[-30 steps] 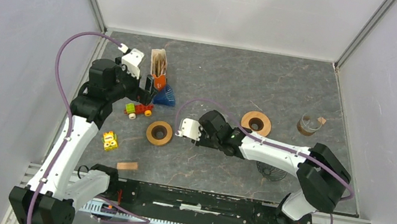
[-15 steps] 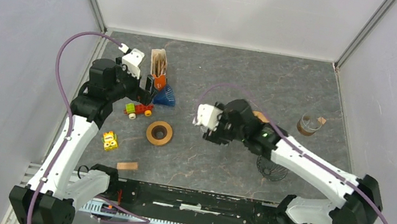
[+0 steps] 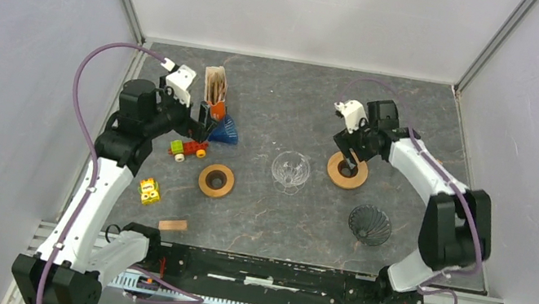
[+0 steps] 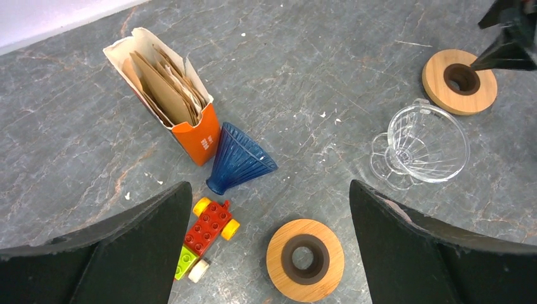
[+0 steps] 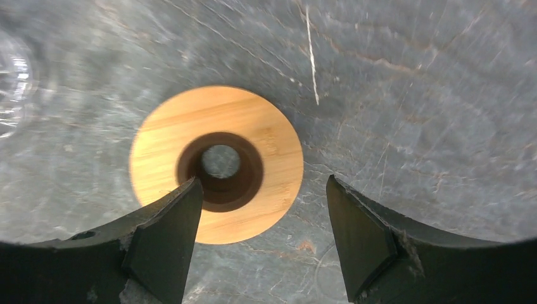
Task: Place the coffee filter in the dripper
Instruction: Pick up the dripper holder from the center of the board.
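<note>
right gripper [image 5: 263, 183]: jaws apart, nothing between them, hanging over a wooden ring [image 5: 215, 161]. Ring's hole sits left of centre in the gap. The tips don't touch it. Right arm is reached out to the far right of the counter [image 3: 301, 91], elbow folded back near the right wall.

left gripper [image 4: 269, 187]: wide open, empty, held above the left cluster. Below it the carton [image 4: 168, 95] stands upright with the coffee filters [image 4: 166, 81] inside, blue dripper [image 4: 239, 158] on its side just beside the carton, toy car [image 4: 209, 237] near that, and a second wooden ring [image 4: 305, 258].

clear glass dripper [image 4: 425, 142] stands mid-counter, between the two rings.

Top view only:
- black dripper [image 3: 370, 224] front right
- small glass [image 3: 418, 169] near the right wall
- yellow block [image 3: 149, 191] and wood block [image 3: 173, 225] front left

Walls close three sides. Most open room is the far-centre strip.
</note>
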Controlling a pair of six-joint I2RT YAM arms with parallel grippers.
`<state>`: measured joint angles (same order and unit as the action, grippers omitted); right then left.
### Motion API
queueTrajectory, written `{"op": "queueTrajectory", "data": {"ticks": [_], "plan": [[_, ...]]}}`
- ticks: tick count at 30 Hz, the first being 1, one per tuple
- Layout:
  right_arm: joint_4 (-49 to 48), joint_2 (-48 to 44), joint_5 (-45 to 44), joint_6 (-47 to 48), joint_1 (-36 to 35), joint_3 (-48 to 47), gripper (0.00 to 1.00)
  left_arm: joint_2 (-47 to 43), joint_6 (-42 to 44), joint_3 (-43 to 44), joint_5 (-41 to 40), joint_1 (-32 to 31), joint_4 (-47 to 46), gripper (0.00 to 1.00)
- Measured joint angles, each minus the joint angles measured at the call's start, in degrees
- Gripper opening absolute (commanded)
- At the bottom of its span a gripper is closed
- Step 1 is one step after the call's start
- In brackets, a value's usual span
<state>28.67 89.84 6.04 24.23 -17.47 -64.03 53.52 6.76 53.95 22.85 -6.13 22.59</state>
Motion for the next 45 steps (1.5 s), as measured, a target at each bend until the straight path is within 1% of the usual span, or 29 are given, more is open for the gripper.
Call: {"op": "queueTrajectory", "data": {"ticks": [3,7,10,12,16,17,21,23,27,31,34,38,42,45], "plan": [[1.2,5.7,0.8,0.0,3.4,-1.8,0.78,-1.1,0.0,-0.3,0.3,0.0,-0.4,1.0],[2.4,9.6,1.6,0.7,5.2,-2.5,0.78,-2.0,-0.1,-1.0,0.4,0.0,-0.4,1.0],[2.9,11.6,1.9,1.6,6.0,-2.5,0.74,-2.0,-0.1,-1.2,0.4,0.0,-0.4,1.0],[3.0,12.9,2.3,2.1,6.4,-2.5,0.68,-2.0,-0.1,-1.2,0.6,0.0,-0.4,1.0],[2.8,14.4,4.5,2.6,6.9,-2.7,0.48,-2.0,-0.1,-1.4,1.1,0.0,-0.4,1.0],[2.6,14.5,4.6,2.8,6.9,-2.9,0.45,-2.0,-0.1,-1.5,1.2,0.0,-0.5,1.0],[2.6,14.6,5.6,3.0,6.9,-3.8,0.29,-2.1,-0.1,-1.5,1.3,0.0,-0.4,1.0],[3.4,14.5,6.1,3.0,7.0,-4.1,0.24,-2.2,-0.1,-1.5,1.3,0.0,-0.4,1.0],[6.4,12.8,8.3,2.8,6.9,-5.6,0.23,-2.2,-0.1,-1.5,1.3,0.0,-0.4,1.0],[10.1,10.3,9.5,2.8,5.1,-11.2,0.23,-2.2,-0.1,-1.5,1.3,0.0,-0.4,1.0],[11.8,8.9,9.7,3.0,1.4,-16.4,0.24,-2.2,-0.1,-1.5,1.1,0.0,-0.5,1.0],[14.2,7.7,9.5,3.5,-5.8,-21.8,0.27,-2.2,-1.1,-1.5,-1.6,0.0,-1.5,1.0],[17.3,7.7,8.9,4.5,-12.6,-24.5,0.28,-2.2,-2.3,-1.5,-5.9,0.0,-2.4,1.0],[20.1,8.7,8.9,5.0,-15.9,-26.3,0.3,-2.2,-2.4,-1.5,-8.8,0.0,-3.0,1.0]]}}
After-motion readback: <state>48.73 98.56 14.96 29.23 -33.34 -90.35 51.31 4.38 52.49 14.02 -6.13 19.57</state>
